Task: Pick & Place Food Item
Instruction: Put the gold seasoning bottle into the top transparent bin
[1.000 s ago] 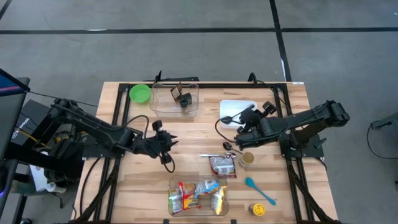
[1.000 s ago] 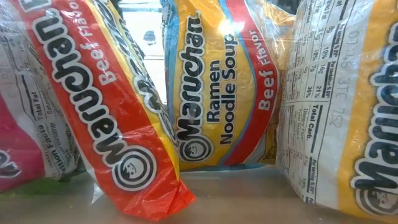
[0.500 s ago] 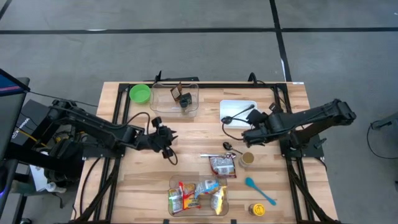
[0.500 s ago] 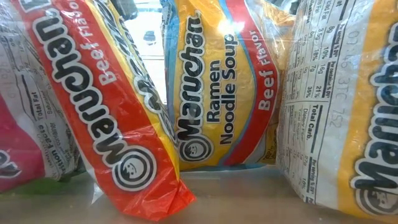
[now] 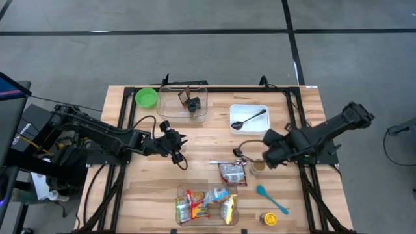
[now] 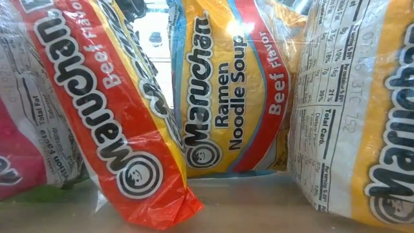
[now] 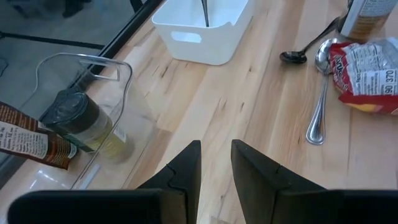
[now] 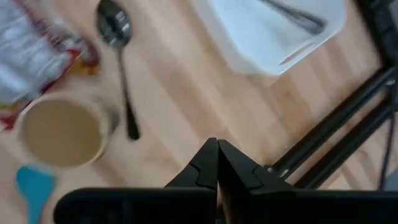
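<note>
On table: two spoons (image 7: 320, 99) | left claw (image 7: 215, 163) narrow | right claw (image 8: 217, 163) closed

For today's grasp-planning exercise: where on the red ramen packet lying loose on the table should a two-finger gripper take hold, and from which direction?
The ramen packet lies flat on the wood, so probably come straight down and pinch across its width. The can crowds its right side and the spoons its far corner, so the left side looks the freest.

Left tool (image 5: 180, 144) slightly parted, right tool (image 5: 265, 156) closed, both mid-table.
</note>
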Controlling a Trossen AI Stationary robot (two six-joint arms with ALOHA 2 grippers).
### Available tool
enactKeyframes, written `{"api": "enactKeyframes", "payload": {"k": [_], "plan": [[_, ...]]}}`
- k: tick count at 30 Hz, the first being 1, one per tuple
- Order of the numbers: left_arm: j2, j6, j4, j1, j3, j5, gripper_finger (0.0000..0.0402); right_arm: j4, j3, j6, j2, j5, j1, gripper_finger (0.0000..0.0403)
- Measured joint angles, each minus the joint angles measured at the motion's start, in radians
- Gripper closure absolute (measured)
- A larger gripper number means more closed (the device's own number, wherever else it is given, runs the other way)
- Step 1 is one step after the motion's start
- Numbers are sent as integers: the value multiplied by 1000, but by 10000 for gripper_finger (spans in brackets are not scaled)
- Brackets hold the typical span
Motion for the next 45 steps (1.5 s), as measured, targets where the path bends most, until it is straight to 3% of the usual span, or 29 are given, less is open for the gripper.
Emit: {"api": "enactKeyframes", "payload": {"k": [5,9,15,23,30,37,45], "plan": [[0,0,13,0,0,0,320,-3,0,136,-17,-11,122,403],[0,0,29,0,0,0,320,-7,0,250,-21,50,227,403],[0,0,59,0,0,0,320,-5,0,319,-18,201,361,403],[0,0,93,0,0,0,320,103,0,291,-18,243,450,403],[0,1,95,0,0,0,320,271,0,175,-18,190,464,403],[0,1,95,0,0,0,320,287,-81,303,-18,24,478,403],[0,0,94,0,0,0,320,390,-192,361,-18,-4,502,403]]}}
